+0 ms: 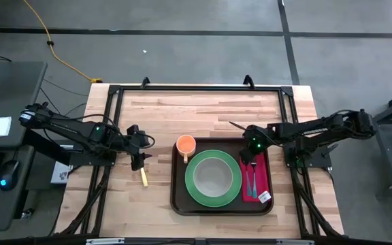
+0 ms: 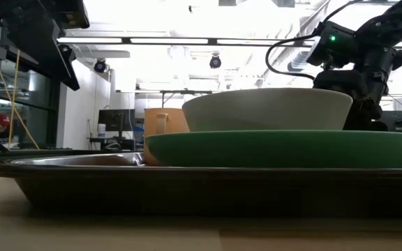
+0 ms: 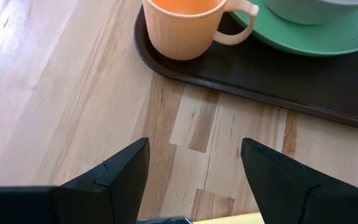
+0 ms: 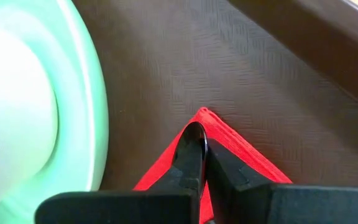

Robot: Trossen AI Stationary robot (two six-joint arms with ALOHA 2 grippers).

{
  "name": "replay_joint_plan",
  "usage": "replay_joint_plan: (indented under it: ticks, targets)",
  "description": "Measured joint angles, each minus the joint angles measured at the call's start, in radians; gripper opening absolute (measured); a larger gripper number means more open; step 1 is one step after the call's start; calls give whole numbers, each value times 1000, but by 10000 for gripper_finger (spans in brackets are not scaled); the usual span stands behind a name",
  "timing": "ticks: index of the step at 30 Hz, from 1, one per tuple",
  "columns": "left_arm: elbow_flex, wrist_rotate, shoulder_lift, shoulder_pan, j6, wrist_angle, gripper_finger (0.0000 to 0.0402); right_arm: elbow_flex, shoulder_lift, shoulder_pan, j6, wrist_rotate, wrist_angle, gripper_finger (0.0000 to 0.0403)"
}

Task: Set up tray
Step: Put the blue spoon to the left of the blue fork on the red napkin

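Tray looks nearly set: plate, bowl, cup, napkin aboard; we judge the yellow utensil remains on the surface; left tool wide, right tool closed at the napkin's corner.

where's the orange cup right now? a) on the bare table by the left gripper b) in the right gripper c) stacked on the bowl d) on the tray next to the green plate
d: the orange cup stands in a corner of the tray, beside the green plate, held by neither gripper.
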Motion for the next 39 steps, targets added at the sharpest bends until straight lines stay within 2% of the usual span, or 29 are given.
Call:
replay_joint_plan:
  ticks: [17,32,39]
  targets:
    - [0,-1,0,0,9,-2,282,0,-1,0,-14,-30,-2,3]
    - [0,-2,0,0,11,-2,282,1,-1,0,-15,-54,-4,70]
    - [0,-2,0,0,24,0,282,2,-1,-2,-23,-79,-22,83]
